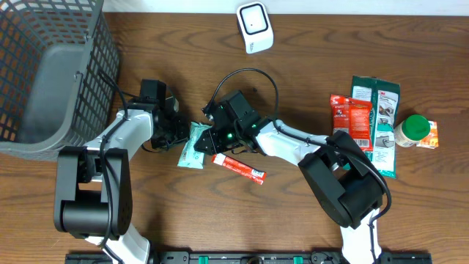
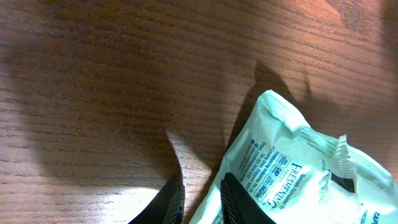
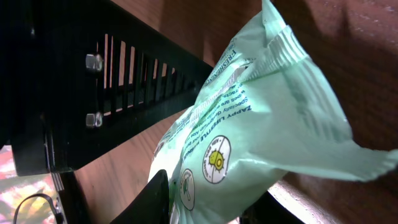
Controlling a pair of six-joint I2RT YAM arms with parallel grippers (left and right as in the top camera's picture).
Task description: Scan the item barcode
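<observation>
overhead / pouch: mint-green pouch [image 1: 193, 145] mid-table, between my two pincers, just beside the red tube [image 1: 239, 167].
overhead / left pincer [image 1: 179, 136]: at the pouch's left edge; can't tell the jaw gap from up here.
overhead / right pincer [image 1: 211, 138]: at the pouch's right edge.
overhead / scanner [image 1: 254, 28]: white, at the far edge, well apart from the pouch.
overhead / rest: grey basket [image 1: 51, 73] far left.
left wrist / grip: my left fingers [image 2: 168, 208] are nearly together, at the pouch's edge; the wood table [image 2: 93, 93] is beneath.
right wrist / grip: my right fingers [image 3: 155, 199] are closing on the pouch's body, one each side.
right wrist / behind: black slatted housing [image 3: 93, 93] just beside the pouch.
</observation>
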